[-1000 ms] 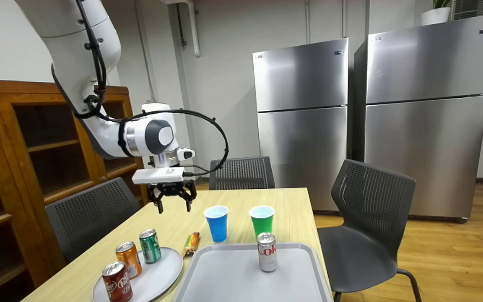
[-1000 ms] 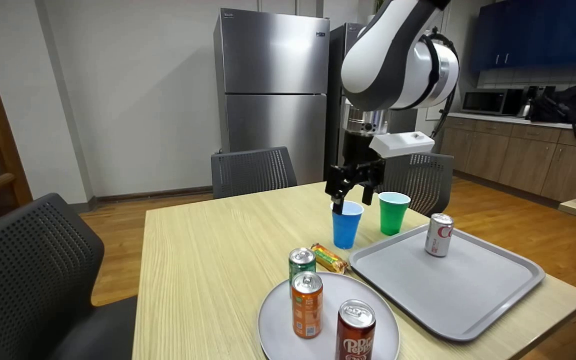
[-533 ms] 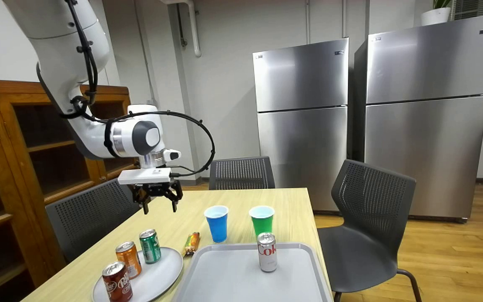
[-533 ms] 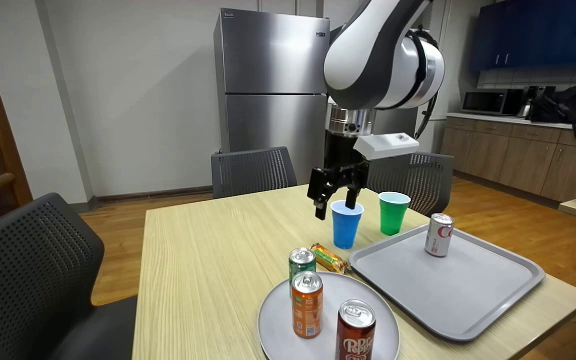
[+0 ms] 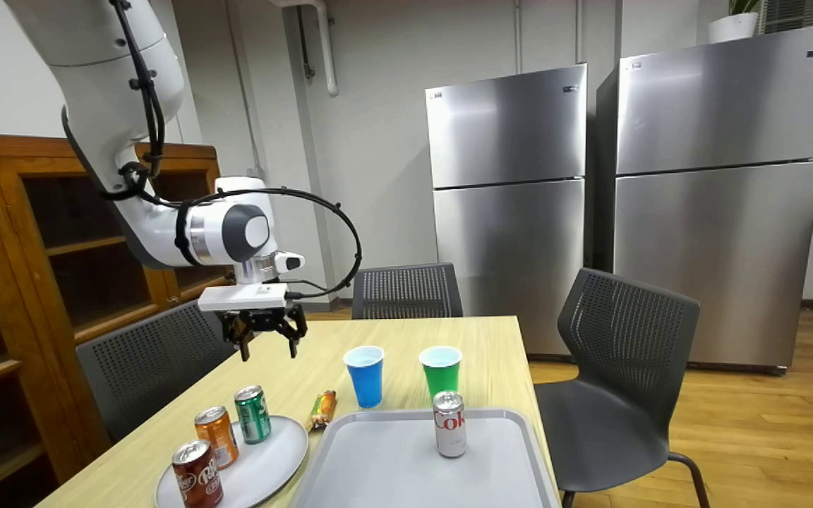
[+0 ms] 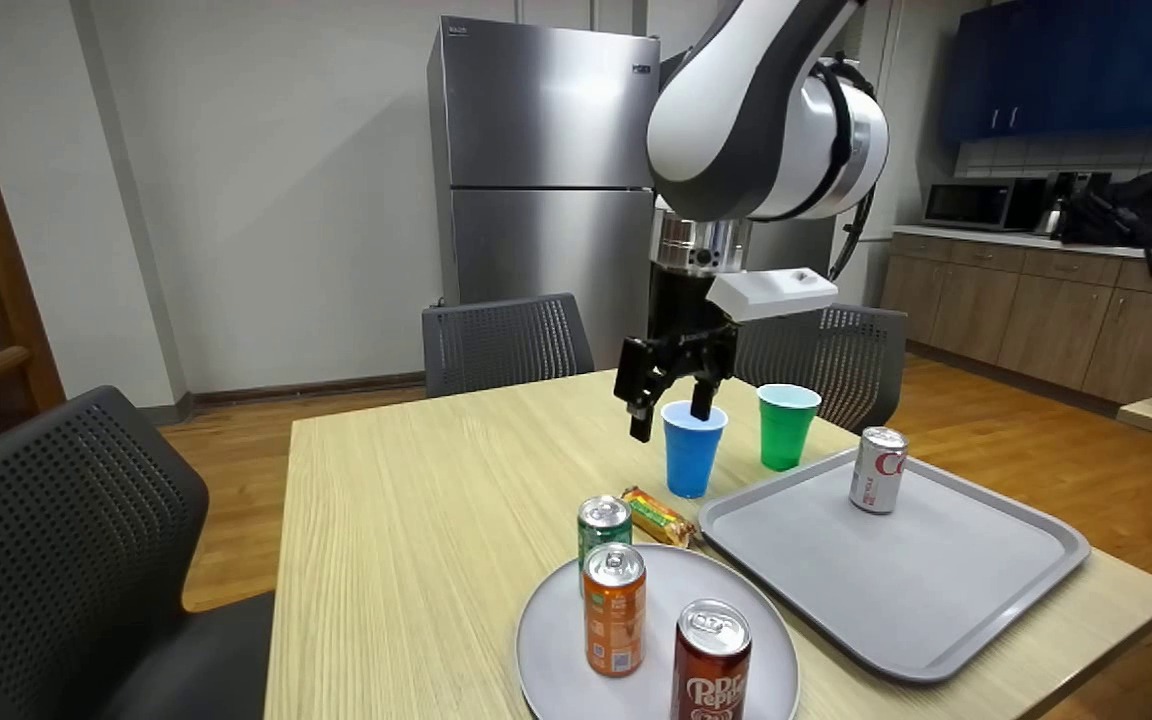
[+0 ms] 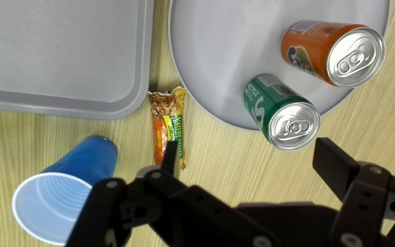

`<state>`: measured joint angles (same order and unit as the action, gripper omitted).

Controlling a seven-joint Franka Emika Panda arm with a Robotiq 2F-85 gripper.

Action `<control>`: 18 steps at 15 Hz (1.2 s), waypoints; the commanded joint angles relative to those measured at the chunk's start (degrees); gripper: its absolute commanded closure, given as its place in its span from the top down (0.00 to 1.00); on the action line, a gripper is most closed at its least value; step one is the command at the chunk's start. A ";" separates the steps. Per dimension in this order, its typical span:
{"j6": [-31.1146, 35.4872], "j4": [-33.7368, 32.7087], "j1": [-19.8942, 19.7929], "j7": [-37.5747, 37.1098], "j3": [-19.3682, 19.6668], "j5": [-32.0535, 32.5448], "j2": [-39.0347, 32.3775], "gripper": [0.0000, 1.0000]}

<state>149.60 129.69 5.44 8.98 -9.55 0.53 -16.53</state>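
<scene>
The granola bar (image 7: pixel 167 120) reads "NATURE VALLEY", its lower end partly hidden by the gripper (image 7: pixel 248 156); the green can (image 7: pixel 279 109) says "RECYCLE ME". In an exterior view the Dr Pepper can (image 6: pixel 712 665) is cut off below. In the wrist view the wide-spread gripper hovers above the table (image 7: pixel 218 164), granola bar at ten o'clock, green can at one.

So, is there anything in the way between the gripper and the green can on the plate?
Nothing visible is. The gripper hangs open and empty, and the wrist view shows no object between it and the green can. The orange can stands on the plate too, but beyond the green one, not in between.
</scene>
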 commanded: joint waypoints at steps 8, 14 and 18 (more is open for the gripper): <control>-0.99 -1.55 7.18 -16.82 2.11 3.54 -0.63 1.00; -1.21 -5.32 13.62 -31.36 6.00 12.11 -4.43 1.00; -2.01 -8.68 15.70 -35.07 7.46 12.76 -8.43 1.00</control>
<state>149.58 124.87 19.12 -22.20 -3.69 11.61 -21.76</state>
